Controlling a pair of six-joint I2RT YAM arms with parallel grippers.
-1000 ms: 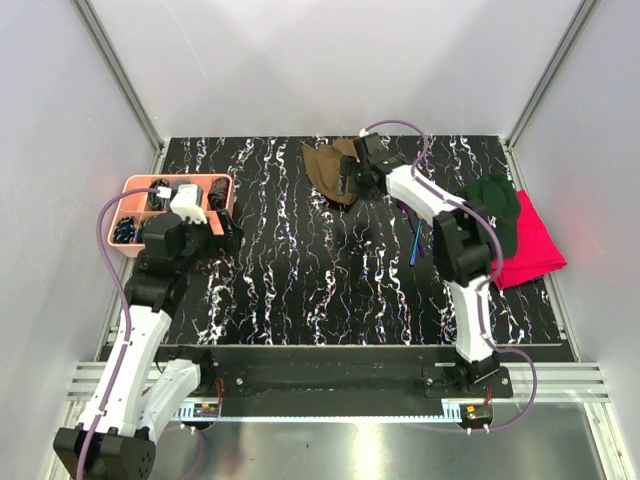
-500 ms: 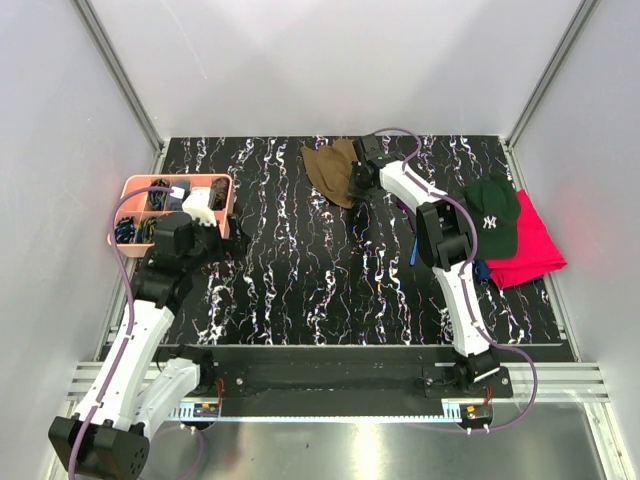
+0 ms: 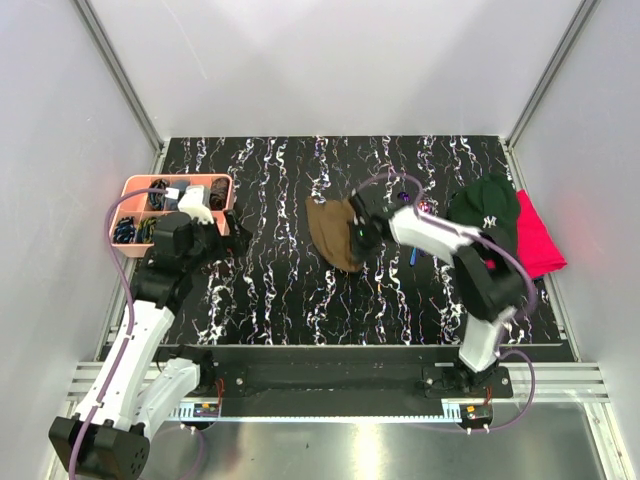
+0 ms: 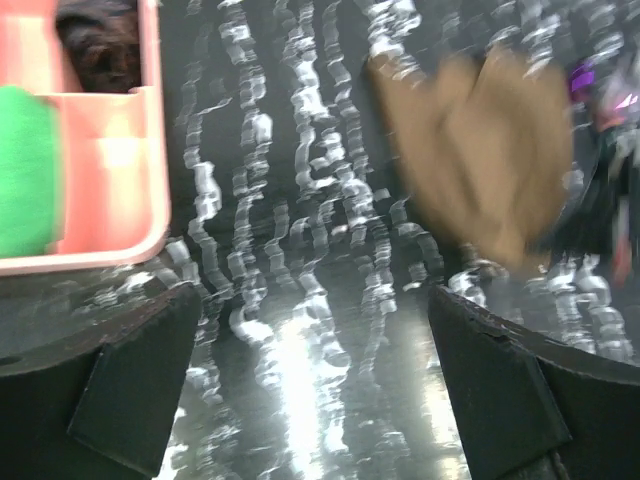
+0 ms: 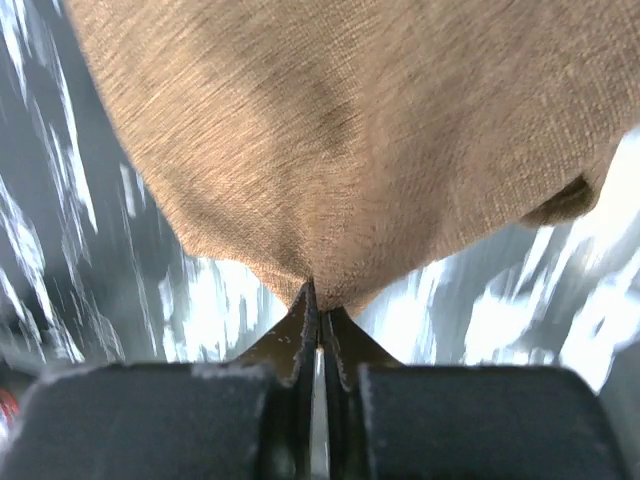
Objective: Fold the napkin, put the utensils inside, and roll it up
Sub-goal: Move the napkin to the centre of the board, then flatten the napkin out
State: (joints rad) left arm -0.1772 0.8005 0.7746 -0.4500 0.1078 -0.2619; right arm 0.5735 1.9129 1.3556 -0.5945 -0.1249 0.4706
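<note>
Right pincer [image 5: 318, 295] was clamped tight on a corner of the napkin [image 3: 333, 228], which lay bunched roughly mid-counter [image 3: 280, 300]. Left pincer [image 4: 312, 300] gaped wide, holding nothing, just beside the pink tray [image 4: 110, 190]. Green cap [image 3: 487, 212] carried a white logo, probably "NY", too small to confirm.

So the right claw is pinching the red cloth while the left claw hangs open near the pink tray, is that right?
Not quite. The right claw is pinching the olive-brown napkin, not the red cloth, which lies off to the right; the right wrist view shows it. The left claw does hang open near the pink tray.
</note>
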